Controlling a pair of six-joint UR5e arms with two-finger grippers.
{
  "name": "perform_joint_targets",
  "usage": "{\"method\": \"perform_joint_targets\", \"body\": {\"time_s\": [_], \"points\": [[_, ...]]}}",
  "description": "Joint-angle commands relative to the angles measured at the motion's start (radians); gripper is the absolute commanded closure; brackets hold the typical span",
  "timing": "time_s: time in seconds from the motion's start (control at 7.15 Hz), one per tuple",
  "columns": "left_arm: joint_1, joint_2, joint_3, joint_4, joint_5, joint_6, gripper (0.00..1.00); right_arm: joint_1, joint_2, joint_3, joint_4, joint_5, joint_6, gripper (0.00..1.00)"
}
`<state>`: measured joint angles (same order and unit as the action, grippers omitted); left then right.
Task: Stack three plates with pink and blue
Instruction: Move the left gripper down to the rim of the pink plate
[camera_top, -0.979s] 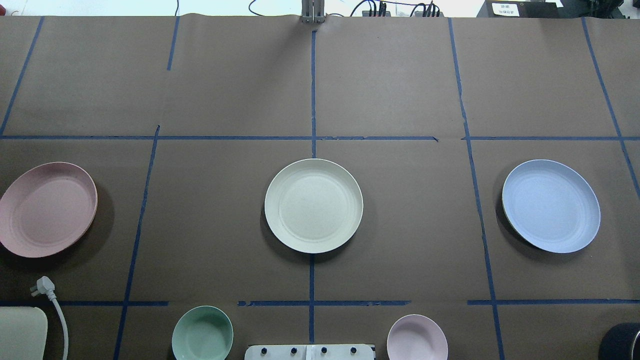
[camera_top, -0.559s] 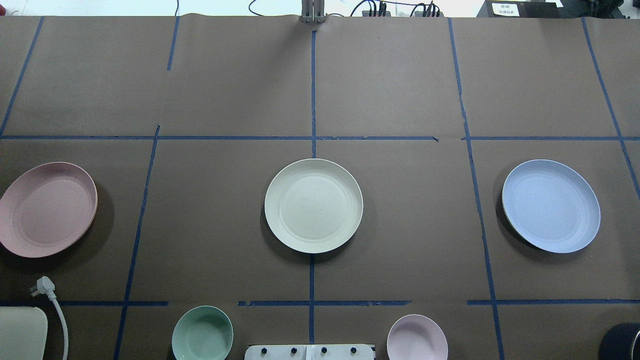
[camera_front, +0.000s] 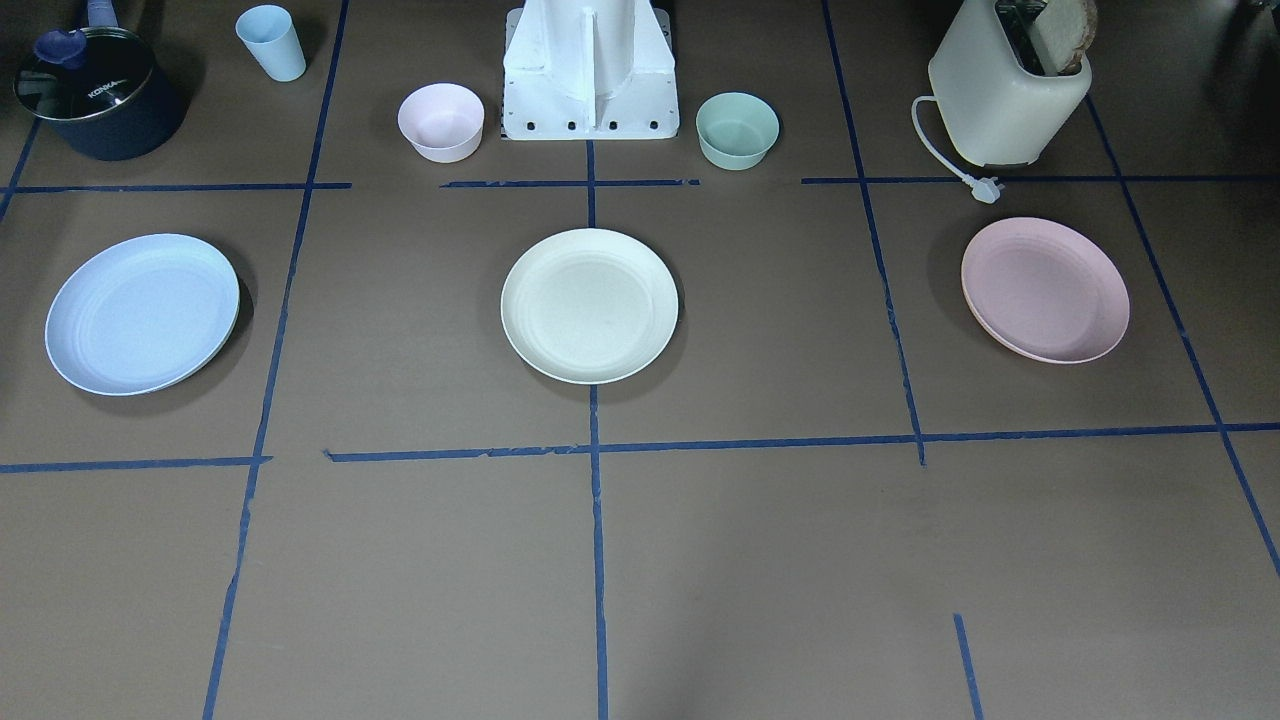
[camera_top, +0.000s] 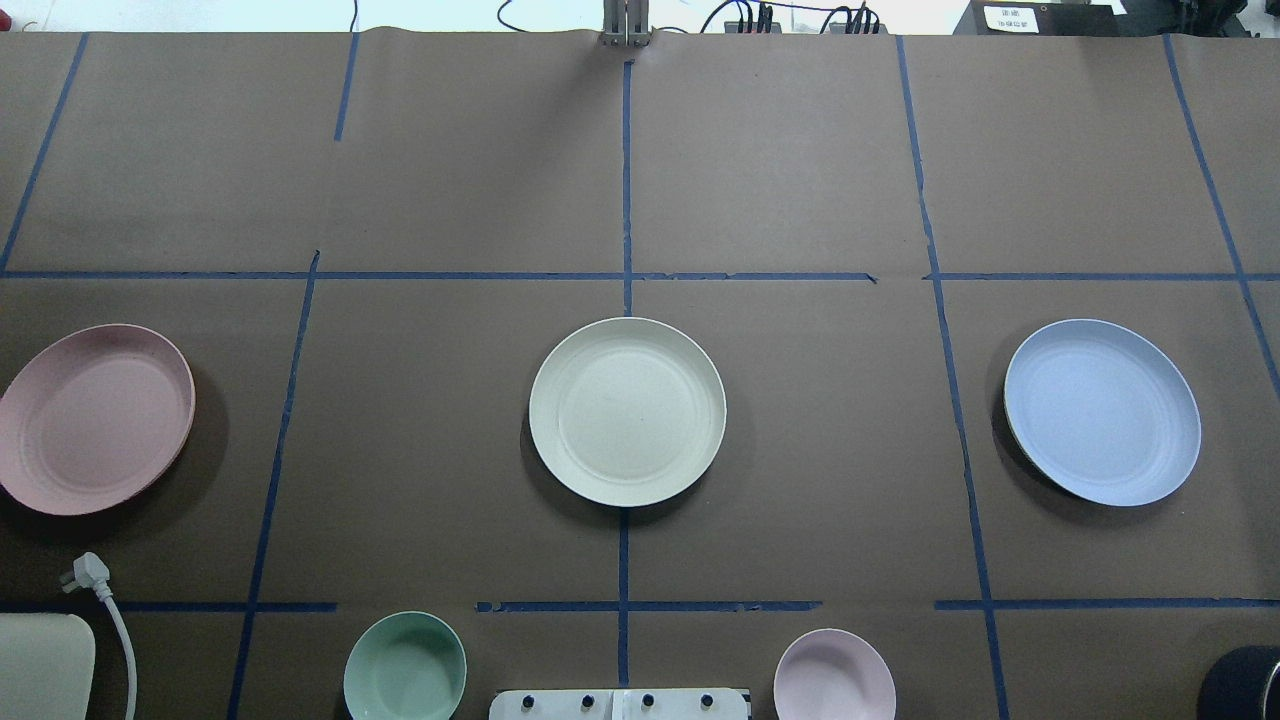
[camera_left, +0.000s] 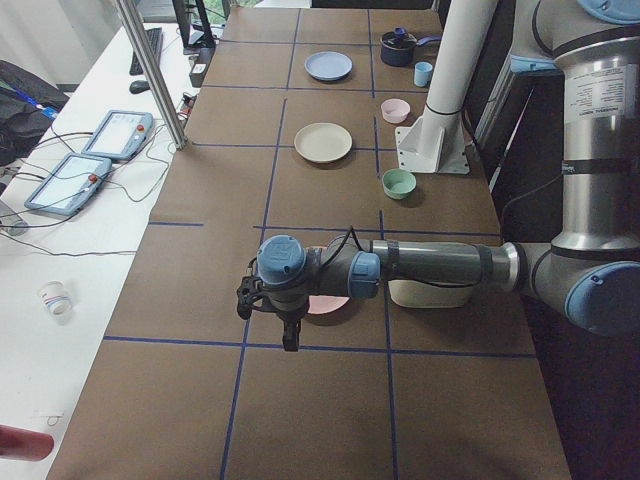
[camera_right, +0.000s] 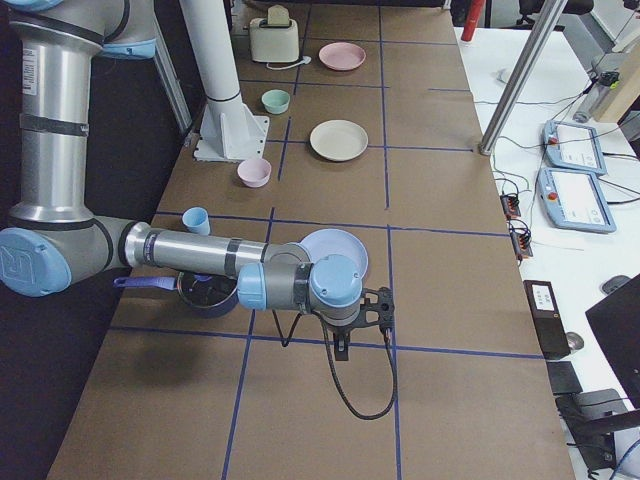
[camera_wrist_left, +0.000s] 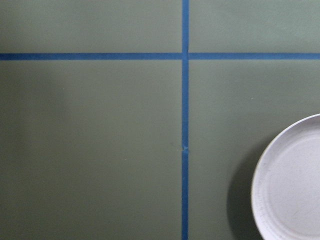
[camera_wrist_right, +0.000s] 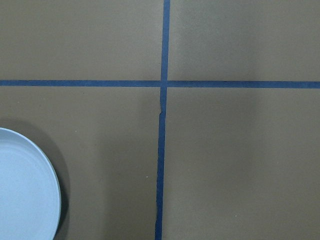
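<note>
Three plates lie apart in a row on the brown table. The pink plate (camera_top: 92, 418) is at the left, the cream-white plate (camera_top: 627, 411) in the middle, the blue plate (camera_top: 1102, 411) at the right. My left gripper (camera_left: 290, 338) hangs above the table just beyond the pink plate (camera_left: 325, 304); its wrist view shows that plate's edge (camera_wrist_left: 292, 185). My right gripper (camera_right: 342, 350) hangs just beyond the blue plate (camera_right: 335, 250), whose edge shows in its wrist view (camera_wrist_right: 25, 187). Both grippers show only in the side views, so I cannot tell whether they are open or shut.
A green bowl (camera_top: 405, 667) and a small pink bowl (camera_top: 834, 675) flank the robot base (camera_front: 590, 70). A toaster (camera_front: 1005, 85) with its plug (camera_top: 90, 572) stands near the pink plate. A dark pot (camera_front: 95, 90) and a blue cup (camera_front: 272, 42) stand near the blue plate.
</note>
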<state>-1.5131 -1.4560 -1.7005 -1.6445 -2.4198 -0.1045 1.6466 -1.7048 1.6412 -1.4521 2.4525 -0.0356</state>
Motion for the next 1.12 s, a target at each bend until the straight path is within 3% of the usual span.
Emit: {"method": "perform_joint_targets", "body": {"time_s": [0.0,0.28,0.56,0.98], "points": [[0.123,0.058,0.002,-0.250,-0.005,-0.259,0.00,0.001,0.001,0.003,0.001,0.000,0.000,0.00],[0.247,0.098,0.047,-0.510,0.005,-0.512,0.00,-0.001,0.001,0.003,0.006,-0.003,0.000,0.00],[0.356,0.094,0.139,-0.692,0.117,-0.677,0.02,-0.001,0.001,0.003,0.009,-0.001,0.000,0.00],[0.412,0.072,0.173,-0.718,0.160,-0.727,0.04,-0.001,0.002,0.002,0.009,-0.007,-0.001,0.00]]}}
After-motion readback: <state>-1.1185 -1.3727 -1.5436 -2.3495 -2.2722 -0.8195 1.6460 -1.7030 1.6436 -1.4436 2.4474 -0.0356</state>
